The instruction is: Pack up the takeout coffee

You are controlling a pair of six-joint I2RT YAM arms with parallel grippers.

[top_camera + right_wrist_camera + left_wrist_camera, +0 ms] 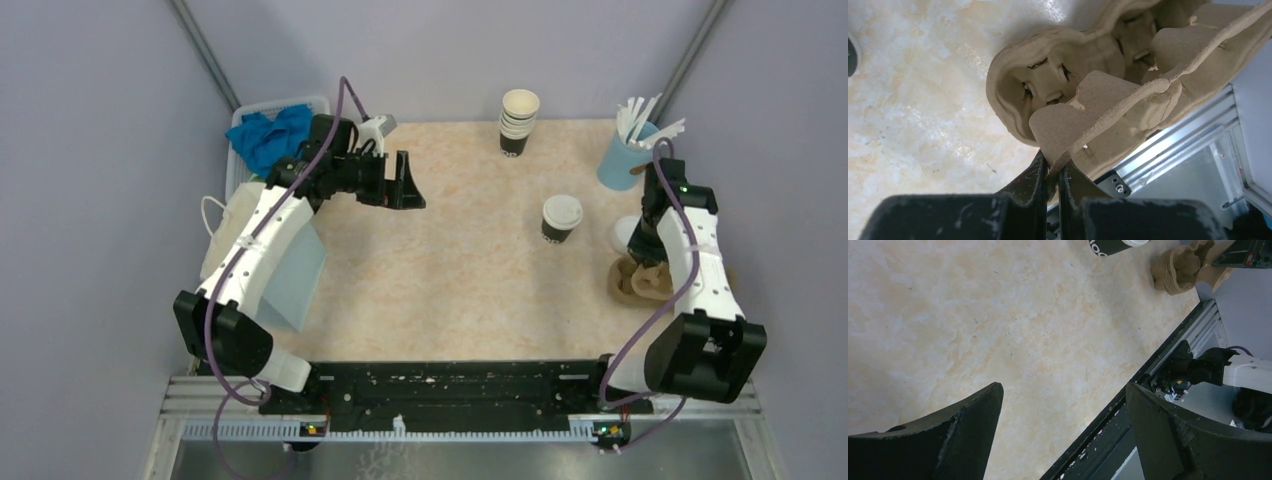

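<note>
The right gripper [1058, 167] has its fingers pinched nearly together on the rim of the top brown moulded-pulp cup carrier [1073, 85], tilted up off what is stacked beneath it. The stack sits at about 4 o'clock on the pale marbled table [450, 270], near the right edge, clear of the metal rail. That hold looks like the weakest point. The carrier is soft fibreboard held by one edge, so a pull or twist could tear or fold it, or let it slip out of the jaws. The carrier could then drop off the table side. The takeout coffee, a small dark brown paper cup with a round white sip lid [561, 218], stands upright at about 2 o'clock on the table. It lies at 10 o'clock from the carrier, near it but apart, and nothing holds it. If the carrier is dragged or swung inward it could clip the cup and tip it. It could also push the white round piece [623, 234] just beside the gripper, which is too small to identify. The left gripper [405, 186] hangs at 10 o'clock with its fingers spread wide and empty, well apart from the cup. A long reach across could brush the stack of lidless cream-rimmed cups [518, 122] at 1 o'clock.
</note>
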